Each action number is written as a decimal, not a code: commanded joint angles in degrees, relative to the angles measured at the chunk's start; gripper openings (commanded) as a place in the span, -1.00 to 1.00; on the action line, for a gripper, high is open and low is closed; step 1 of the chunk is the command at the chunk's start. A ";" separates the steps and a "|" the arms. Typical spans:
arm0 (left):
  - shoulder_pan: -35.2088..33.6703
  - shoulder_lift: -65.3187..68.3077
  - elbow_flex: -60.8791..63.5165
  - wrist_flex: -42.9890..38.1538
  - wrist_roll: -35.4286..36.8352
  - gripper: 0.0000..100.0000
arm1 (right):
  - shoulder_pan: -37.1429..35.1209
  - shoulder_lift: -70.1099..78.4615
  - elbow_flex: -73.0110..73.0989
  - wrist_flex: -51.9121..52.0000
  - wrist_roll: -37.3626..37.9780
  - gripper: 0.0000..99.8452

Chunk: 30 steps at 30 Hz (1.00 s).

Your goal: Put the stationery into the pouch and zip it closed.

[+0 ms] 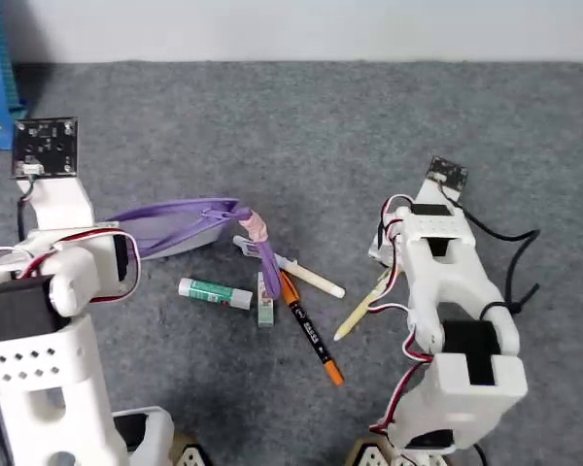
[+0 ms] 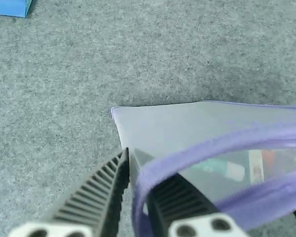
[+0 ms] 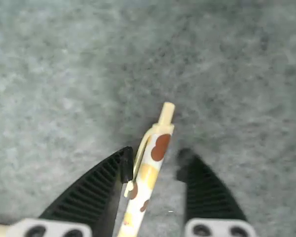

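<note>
Resting left of centre, the translucent purple-rimmed pouch (image 1: 175,228) is clamped at its edge by the left gripper (image 2: 134,165). Just right of it, an orange pen (image 1: 309,335) and glue stick (image 1: 214,292) are scattered. Farther right, a spotted pen (image 3: 153,158) is straddled by the partly open right gripper (image 3: 157,157).

The left arm (image 1: 58,277) stretches forward, the left claw (image 2: 130,160) clamped on the pouch (image 2: 187,128) rim. The right arm (image 1: 447,282) bends over, the right claw (image 3: 155,160) pointing down, jaws apart.

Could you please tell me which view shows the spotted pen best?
The right wrist view: the spotted pen sits close up between the right gripper's open fingers, with its spots clear. The high view shows it small and pale beside that arm.
</note>
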 commanded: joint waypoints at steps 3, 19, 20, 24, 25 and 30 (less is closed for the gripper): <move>-0.26 -0.35 0.04 -1.58 0.62 -0.97 | -2.07 -4.44 -2.20 6.55 -0.53 -0.98; -0.18 -0.35 0.04 -0.97 0.62 -0.97 | -15.34 -50.24 -2.20 21.14 11.52 -0.98; -0.09 -0.26 0.04 -0.53 0.53 -0.97 | -16.75 -52.88 -2.20 20.88 12.13 -0.98; 0.00 -0.26 0.04 -0.09 0.44 -0.97 | -23.16 -62.02 -2.20 20.00 15.30 -0.98; 0.00 -0.26 0.04 -0.09 0.44 -0.97 | -24.75 -64.04 -2.20 19.30 15.74 -0.98; 0.00 -0.26 -0.04 0.00 0.44 -0.97 | -31.78 -71.34 -2.20 12.35 15.91 -0.98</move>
